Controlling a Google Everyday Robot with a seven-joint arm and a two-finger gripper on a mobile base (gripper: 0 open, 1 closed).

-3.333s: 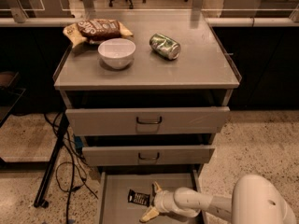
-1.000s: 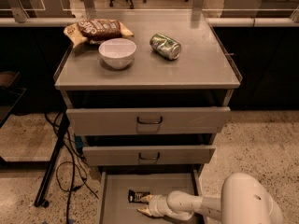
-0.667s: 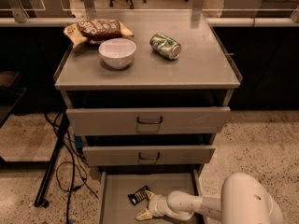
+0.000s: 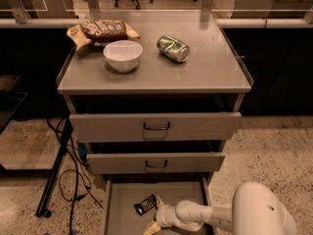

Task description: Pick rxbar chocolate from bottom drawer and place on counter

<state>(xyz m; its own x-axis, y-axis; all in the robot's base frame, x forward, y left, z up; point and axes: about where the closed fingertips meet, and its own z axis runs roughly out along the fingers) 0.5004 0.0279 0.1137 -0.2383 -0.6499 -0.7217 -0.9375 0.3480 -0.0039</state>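
The rxbar chocolate [image 4: 145, 204], a small black wrapper with white lettering, lies tilted on the floor of the open bottom drawer [image 4: 120, 214]. My gripper [image 4: 155, 214] is low inside this drawer, just right of the bar. Its jaws stand open, with the upper fingertip [image 4: 159, 202] against the bar's right end and the lower fingertip [image 4: 151, 227] apart from it near the front. The bar is not between the jaws. The counter [image 4: 205, 75] is the grey cabinet top above.
On the counter stand a white bowl [image 4: 122, 55], a brown chip bag [image 4: 102, 31] and a green can [image 4: 173, 48] lying on its side. The two upper drawers [image 4: 155, 127] stick out slightly above the bottom one. Cables and a stand [image 4: 54, 173] are on the floor at left.
My gripper has barely moved and is still beside the bar. The bar has turned from lying level to tilted and shifted slightly up.
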